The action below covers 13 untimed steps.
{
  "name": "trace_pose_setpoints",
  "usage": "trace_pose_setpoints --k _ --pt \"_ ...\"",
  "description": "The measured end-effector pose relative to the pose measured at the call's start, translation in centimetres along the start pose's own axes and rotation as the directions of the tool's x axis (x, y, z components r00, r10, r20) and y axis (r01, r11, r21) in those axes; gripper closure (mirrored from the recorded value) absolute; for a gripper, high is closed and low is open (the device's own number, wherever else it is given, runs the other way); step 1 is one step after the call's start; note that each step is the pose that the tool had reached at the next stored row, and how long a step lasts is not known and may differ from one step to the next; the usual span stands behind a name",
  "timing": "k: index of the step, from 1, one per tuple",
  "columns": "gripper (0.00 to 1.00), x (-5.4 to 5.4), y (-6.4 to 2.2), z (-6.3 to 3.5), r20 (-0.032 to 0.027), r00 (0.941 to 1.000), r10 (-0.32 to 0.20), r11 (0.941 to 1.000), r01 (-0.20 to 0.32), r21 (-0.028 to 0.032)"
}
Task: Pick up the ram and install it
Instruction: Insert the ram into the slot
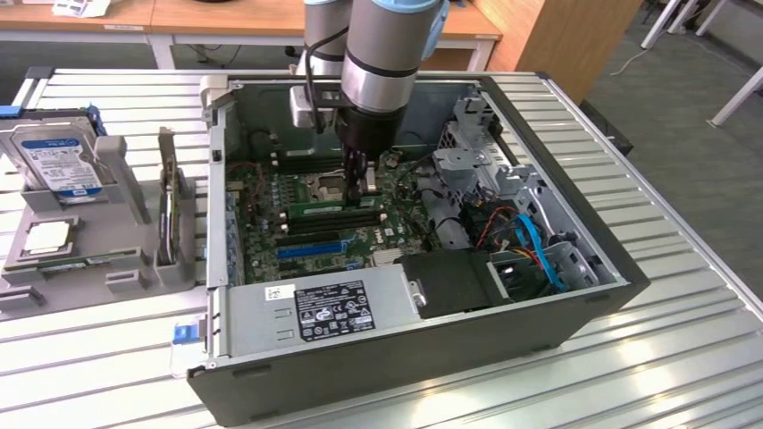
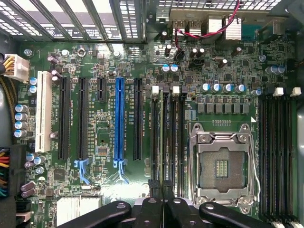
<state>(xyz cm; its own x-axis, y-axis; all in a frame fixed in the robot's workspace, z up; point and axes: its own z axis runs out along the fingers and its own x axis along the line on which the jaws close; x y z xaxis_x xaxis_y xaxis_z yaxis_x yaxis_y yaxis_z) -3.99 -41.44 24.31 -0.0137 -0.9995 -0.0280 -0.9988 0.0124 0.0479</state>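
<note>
The ram [image 1: 328, 209] is a narrow green stick standing on edge in one of the black memory slots [image 1: 339, 219] on the motherboard inside the open computer case. In the wrist view the ram [image 2: 166, 137] appears edge-on as a pale green line in the slot bank [image 2: 176, 137] beside the open processor socket [image 2: 221, 166]. My gripper [image 1: 360, 198] reaches straight down into the case, shut, with its tips right at the ram's top edge towards one end. In the wrist view the black fingers [image 2: 152, 209] converge where the gripper [image 2: 162, 186] meets that end. Whether they pinch or only press the ram is unclear.
A drive cage and blue cables [image 1: 537, 246] crowd the case on the exterior view's right, and the power supply [image 1: 322, 304] lies along its near side. A grey holder [image 1: 71, 223] on the exterior view's left carries a hard drive [image 1: 60, 161] and a square silver chip [image 1: 48, 237]. More black slots [image 2: 275, 156] flank the socket.
</note>
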Motion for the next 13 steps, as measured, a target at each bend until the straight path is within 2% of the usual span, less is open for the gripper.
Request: trace_pose_setpoints --k 13 --pt "0.88 0.01 -0.03 0.63 0.0000 1.0000 0.000 1.0000 0.000 0.0000"
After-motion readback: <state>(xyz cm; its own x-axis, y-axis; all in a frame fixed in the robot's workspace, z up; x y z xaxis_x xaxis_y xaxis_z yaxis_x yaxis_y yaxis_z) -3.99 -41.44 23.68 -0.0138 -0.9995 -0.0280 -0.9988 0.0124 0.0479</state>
